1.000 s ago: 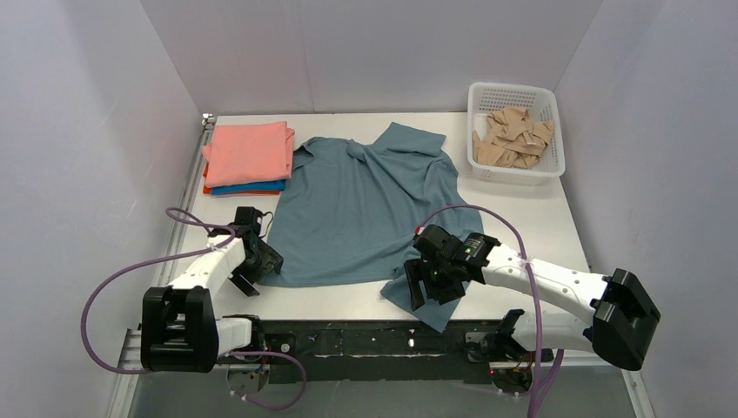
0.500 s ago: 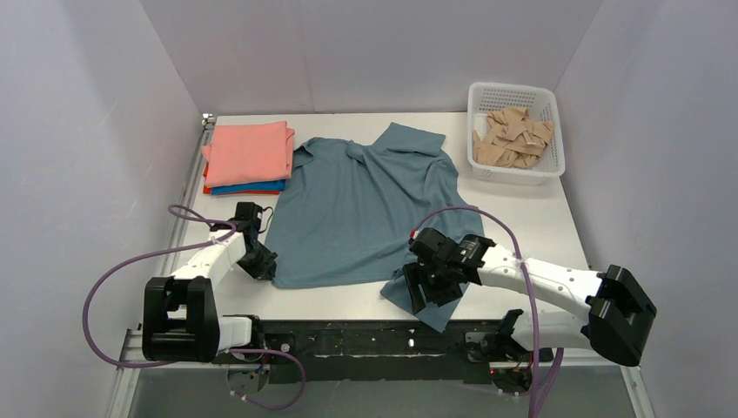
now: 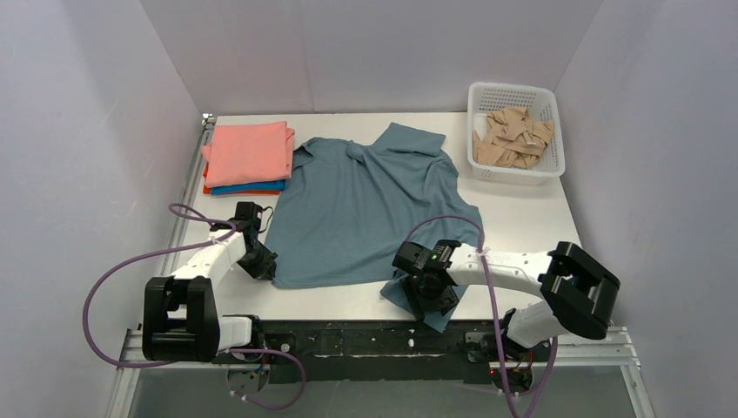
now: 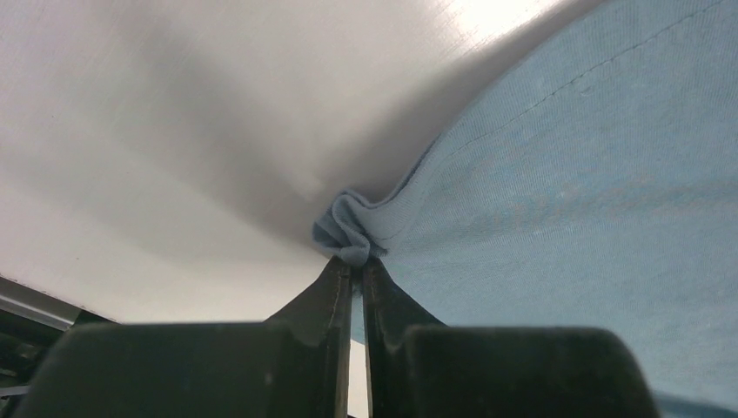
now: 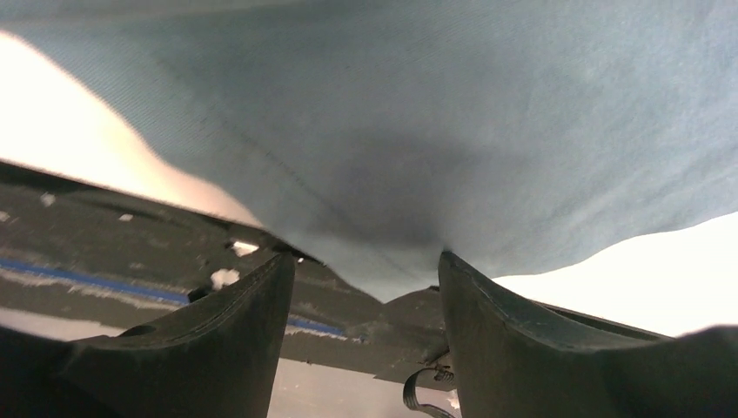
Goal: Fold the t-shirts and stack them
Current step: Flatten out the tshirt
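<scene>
The grey-blue shirt [image 3: 361, 209] lies spread mid-frame on the table [image 3: 531, 218], collar toward the top and hem along the bottom. The left gripper [image 4: 355, 266] pinches its lower-left hem corner. The right gripper [image 5: 365, 270], fingers spread, straddles the lower-right corner without gripping it.

The white tabletop [image 3: 522, 222] is carrying three things. A grey-blue t-shirt [image 3: 365, 209] is lying spread across its middle, one corner hanging over the near edge. A stack of folded shirts [image 3: 250, 155], salmon-pink on top, is sitting at the far-left corner. A white basket [image 3: 515, 90] is standing at the far-right corner.
</scene>
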Tool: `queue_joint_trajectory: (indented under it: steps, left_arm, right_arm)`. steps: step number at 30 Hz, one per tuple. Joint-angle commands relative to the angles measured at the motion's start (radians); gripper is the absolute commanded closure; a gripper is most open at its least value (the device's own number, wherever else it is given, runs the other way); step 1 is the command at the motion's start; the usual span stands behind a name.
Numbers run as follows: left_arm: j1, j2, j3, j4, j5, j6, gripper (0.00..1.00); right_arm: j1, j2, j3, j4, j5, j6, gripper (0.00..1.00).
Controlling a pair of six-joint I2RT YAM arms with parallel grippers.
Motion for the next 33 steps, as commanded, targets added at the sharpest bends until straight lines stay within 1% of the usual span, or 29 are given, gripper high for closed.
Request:
queue_joint_trajectory:
  steps: [1,3,6,8,11,12,13,18,21,23,24,25,26,27,30,31,32,33]
  left_arm:
    - [0.001,0.028,-0.051,-0.08,-0.012,0.004,1.0]
    - [0.001,0.019,-0.05,-0.087,-0.021,0.005,1.0]
    - [0.001,0.01,-0.058,-0.078,-0.02,0.005,1.0]
    - [0.001,0.004,-0.06,-0.08,-0.016,0.007,1.0]
    - [0.001,-0.01,-0.057,-0.084,-0.019,0.007,1.0]
    - [0.001,-0.017,-0.055,-0.087,-0.018,0.007,1.0]
    - [0.001,-0.024,-0.054,-0.087,-0.015,0.009,1.0]
    - [0.001,-0.068,-0.029,-0.089,0.018,0.024,1.0]
    - [0.001,-0.102,-0.015,-0.092,0.004,0.005,1.0]
    - [0.001,-0.118,0.013,-0.093,0.008,-0.006,1.0]
    - [0.0,-0.137,0.037,-0.102,0.023,-0.01,1.0]
    - [-0.004,-0.174,0.071,-0.101,0.032,-0.02,1.0]
    - [-0.009,-0.209,0.115,-0.104,0.046,-0.009,1.0]
    - [-0.033,-0.265,0.224,-0.109,0.04,0.012,1.0]
    - [-0.036,-0.302,0.394,-0.132,0.06,0.094,1.0]
    - [-0.037,-0.318,0.446,-0.138,0.062,0.111,1.0]
    - [-0.039,-0.34,0.549,-0.142,0.073,0.133,1.0]
    - [-0.039,-0.348,0.62,-0.145,0.082,0.144,1.0]
  right_arm:
    - [0.006,0.077,0.032,-0.018,0.064,0.043,0.32]
    - [0.006,0.099,0.02,-0.01,0.078,0.065,0.33]
    - [0.005,0.099,0.01,0.014,0.122,0.101,0.42]
    - [0.005,0.098,0.009,0.016,0.155,0.124,0.52]
    - [0.0,0.1,0.017,0.001,0.221,0.165,0.82]
    - [-0.006,0.097,0.021,-0.005,0.231,0.168,0.89]
    - [-0.014,0.091,0.029,-0.012,0.239,0.166,0.92]
    - [-0.073,0.026,0.101,-0.105,0.348,0.143,0.97]
    - [-0.169,-0.035,0.137,-0.122,0.393,0.098,0.99]
    - [-0.246,-0.087,0.166,-0.093,0.418,0.042,0.99]
    - [-0.298,-0.112,0.207,-0.07,0.446,-0.001,0.99]
    - [-0.345,-0.135,0.276,-0.042,0.465,-0.05,0.99]
    - [-0.361,-0.146,0.338,-0.026,0.472,-0.088,0.99]
    - [-0.371,-0.175,0.464,-0.034,0.554,-0.152,0.99]
    - [-0.385,-0.244,0.587,-0.052,0.667,-0.271,0.99]
    - [-0.386,-0.285,0.619,-0.021,0.673,-0.333,0.99]
    - [-0.386,-0.353,0.672,0.041,0.645,-0.428,0.99]
    - [-0.386,-0.389,0.715,0.065,0.609,-0.462,0.99]
